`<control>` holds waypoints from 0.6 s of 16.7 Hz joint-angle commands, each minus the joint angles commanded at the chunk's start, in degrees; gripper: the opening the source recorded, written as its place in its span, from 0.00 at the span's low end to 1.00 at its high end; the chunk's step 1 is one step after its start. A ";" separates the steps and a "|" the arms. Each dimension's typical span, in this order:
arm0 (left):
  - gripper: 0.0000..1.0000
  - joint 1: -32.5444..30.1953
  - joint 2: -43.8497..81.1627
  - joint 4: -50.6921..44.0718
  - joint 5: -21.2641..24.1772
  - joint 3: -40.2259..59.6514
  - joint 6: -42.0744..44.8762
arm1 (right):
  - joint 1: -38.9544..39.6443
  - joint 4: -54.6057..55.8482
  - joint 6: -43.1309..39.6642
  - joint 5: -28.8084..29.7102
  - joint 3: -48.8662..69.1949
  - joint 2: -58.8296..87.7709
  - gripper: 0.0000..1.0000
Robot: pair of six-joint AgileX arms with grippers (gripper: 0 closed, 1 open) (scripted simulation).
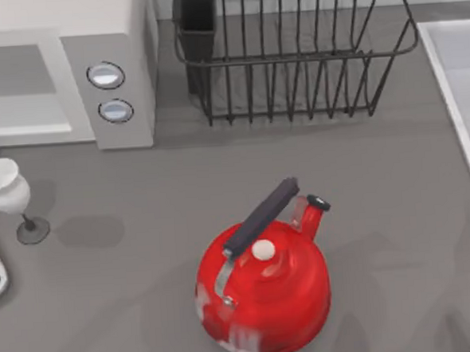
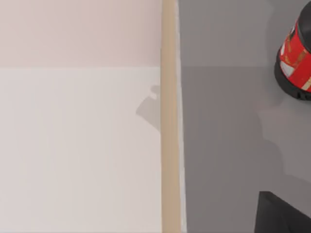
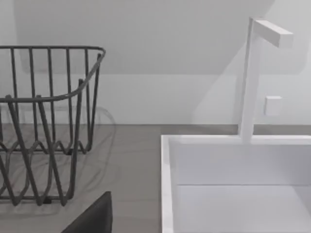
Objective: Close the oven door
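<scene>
Bright even light, soft shadows beside the wine glass (image 1: 8, 192) and red kettle (image 1: 264, 295), no glare

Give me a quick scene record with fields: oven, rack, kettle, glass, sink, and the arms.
oven: white oven, top view's upper left, cavity visible, two dials on its front
rack: black wire dish rack, right of the oven
kettle: red kettle, front centre of the grey table, dark handle
glass: wine glass, left edge
sink: white sink with faucet, right side
arms: a dark gripper finger at the bottom edge of each wrist view
</scene>
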 joint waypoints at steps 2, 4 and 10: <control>0.00 -0.63 -0.85 0.53 -0.33 -0.91 -0.68 | 0.00 0.00 0.00 0.00 0.00 0.00 1.00; 0.00 -2.54 -3.92 2.10 -1.32 -4.09 -2.71 | 0.00 0.00 0.00 0.00 0.00 0.00 1.00; 0.00 -10.23 -16.54 8.67 -5.25 -18.98 -10.97 | 0.00 0.00 0.00 0.00 0.00 0.00 1.00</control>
